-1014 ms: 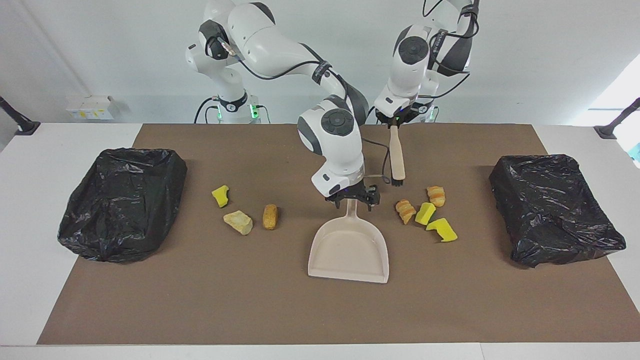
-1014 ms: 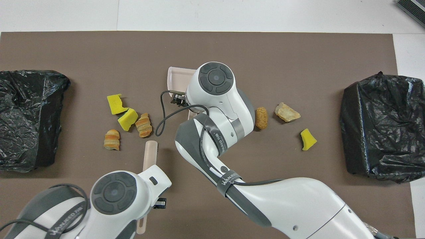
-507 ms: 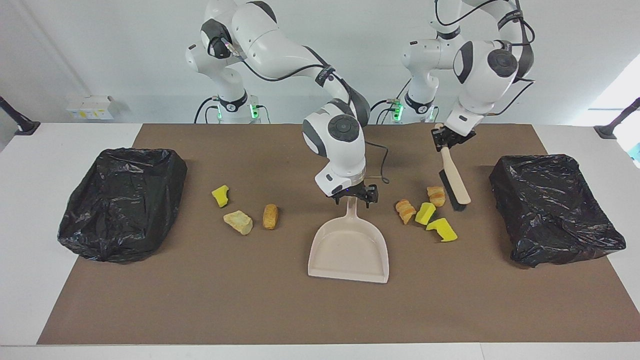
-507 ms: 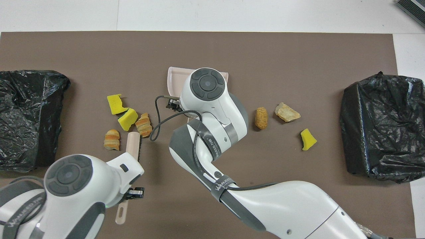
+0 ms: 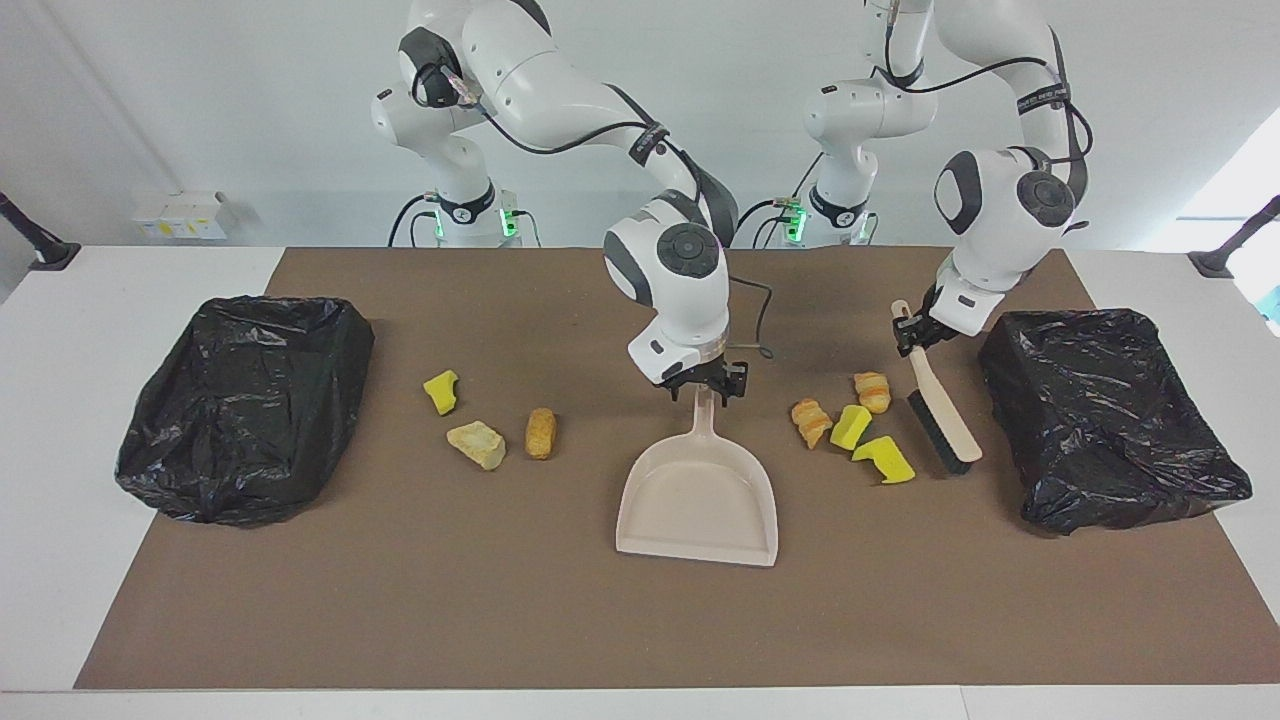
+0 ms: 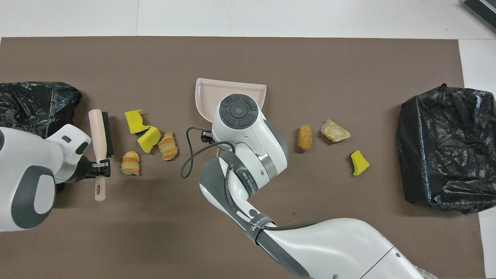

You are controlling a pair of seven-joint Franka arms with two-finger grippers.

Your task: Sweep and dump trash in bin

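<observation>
Facing view: I am working with both claws.
Left gripper: clamping the brush, right of centre.
Right gripper: straddling the dustpan handle; grip unclear.

Under the right end effector lies a smooth beige plastic dustpan with a faint sheen. The left end effector grips a beige plastic brush with stiff black bristles. Beside it, a crinkled glossy black plastic bin bag. Matt brown paper-like mat covers the worktop.
</observation>
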